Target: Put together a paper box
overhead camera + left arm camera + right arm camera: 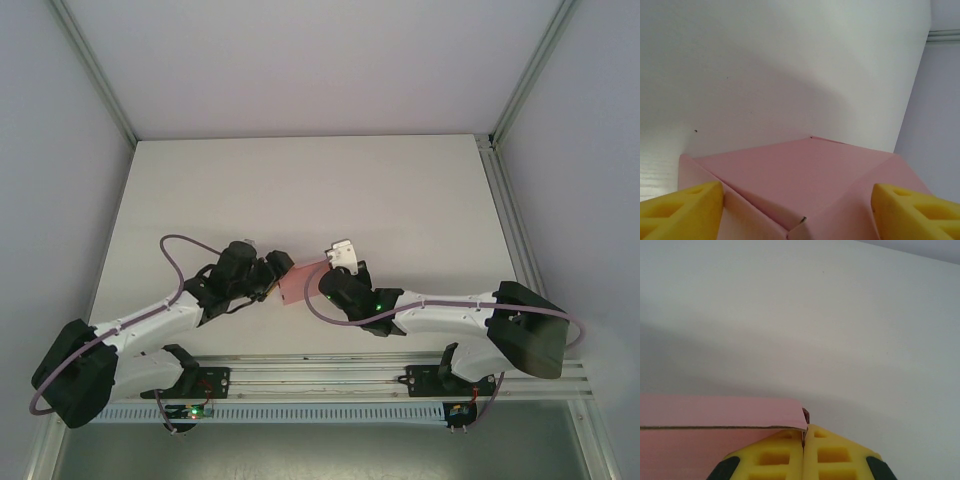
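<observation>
Paper box [297,283]: pink, partly folded, at the near-centre of the white counter [300,190], between the two tools. Right tool [804,434]: jaws closed together, pinching a thin edge of the box at its corner. Left tool [797,189]: jaws wide, one yellow pad [682,209] at each side of the box (folded flaps and creases face the wrist camera). Whether those pads press the card: cannot tell. Box resting on the counter or raised off it: cannot tell.

Top view: paper box [296,284] sides hidden under left claw [278,270] & right claw [321,274]; wrist cams crop its near part.
</observation>
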Robot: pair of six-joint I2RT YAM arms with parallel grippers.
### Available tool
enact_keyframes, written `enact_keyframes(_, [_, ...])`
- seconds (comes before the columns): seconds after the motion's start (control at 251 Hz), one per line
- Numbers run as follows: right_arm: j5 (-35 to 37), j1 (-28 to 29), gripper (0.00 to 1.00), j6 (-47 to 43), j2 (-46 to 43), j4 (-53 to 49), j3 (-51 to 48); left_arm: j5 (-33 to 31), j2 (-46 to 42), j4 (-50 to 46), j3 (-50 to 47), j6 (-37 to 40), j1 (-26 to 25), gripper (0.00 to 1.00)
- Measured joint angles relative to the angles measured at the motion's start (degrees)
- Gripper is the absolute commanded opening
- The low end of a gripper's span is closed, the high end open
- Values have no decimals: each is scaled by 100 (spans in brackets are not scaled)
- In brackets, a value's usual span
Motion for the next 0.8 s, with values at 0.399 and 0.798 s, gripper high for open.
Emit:
enact_keyframes(0.399, [-584, -22, 41, -177, -835, -601, -269, -535, -85, 540, -297, 710, -229, 51])
enact_keyframes(0.798, [-2022, -470, 98, -721, -2146, -1012, -776, -752, -31, 782, -332, 1038, -234, 44])
